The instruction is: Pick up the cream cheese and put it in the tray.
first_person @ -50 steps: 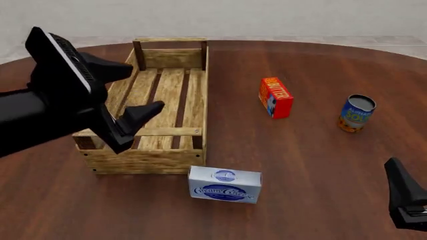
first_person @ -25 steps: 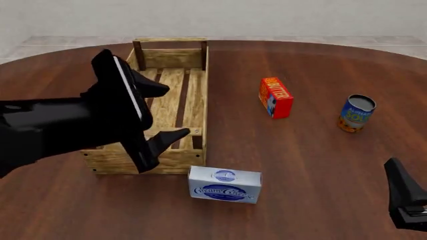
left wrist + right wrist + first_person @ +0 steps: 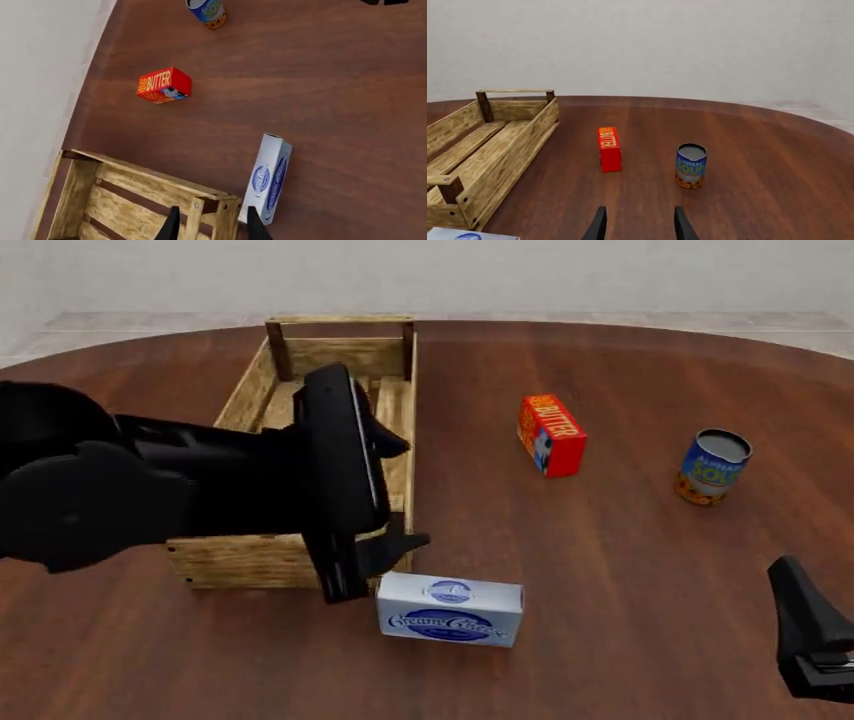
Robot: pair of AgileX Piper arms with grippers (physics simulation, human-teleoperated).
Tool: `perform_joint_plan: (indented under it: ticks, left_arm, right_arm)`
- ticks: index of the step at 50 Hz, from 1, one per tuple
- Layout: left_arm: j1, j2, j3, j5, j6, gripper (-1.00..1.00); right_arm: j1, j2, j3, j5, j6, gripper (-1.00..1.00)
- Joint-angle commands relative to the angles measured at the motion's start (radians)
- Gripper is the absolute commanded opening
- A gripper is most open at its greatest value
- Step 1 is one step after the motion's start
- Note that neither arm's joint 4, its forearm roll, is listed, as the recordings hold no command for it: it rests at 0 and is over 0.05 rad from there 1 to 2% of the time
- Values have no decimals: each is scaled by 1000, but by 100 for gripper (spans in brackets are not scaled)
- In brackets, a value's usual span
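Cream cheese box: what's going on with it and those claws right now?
Left gripper open, over tray corner. Right gripper open, idle. Cream cheese untouched on table, outside tray.

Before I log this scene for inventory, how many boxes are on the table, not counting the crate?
2. The cream cheese lies just outside the tray's near right corner; the butter stands farther back to the right, toward the soup can. The left arm may hide others.

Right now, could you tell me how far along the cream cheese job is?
Nothing is finished yet: the cream cheese sits on the table just outside the tray, ungrasped. In hand: the left gripper is open above the tray's near corner, close to the box. Left: grasp, lift and place it inside. The right gripper is open and empty.
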Motion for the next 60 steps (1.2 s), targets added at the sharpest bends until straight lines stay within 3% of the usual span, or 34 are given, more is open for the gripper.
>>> perform_joint_plan:
  ticks: [1,20,44,60]
  left_arm:
    - [-44,76,-49,43,27,100]
    - [-116,148,-7,55,18,100]
    - [-85,258,-51,50,58,100]
    - [-28,332,-44,-22,93,100]
  right_arm:
    - [0,0,0,2,2,100]
    - [-2,0,0,4,5,100]
    - [-2,0,0,5,8,100]
    - [-2,0,0,4,9,100]
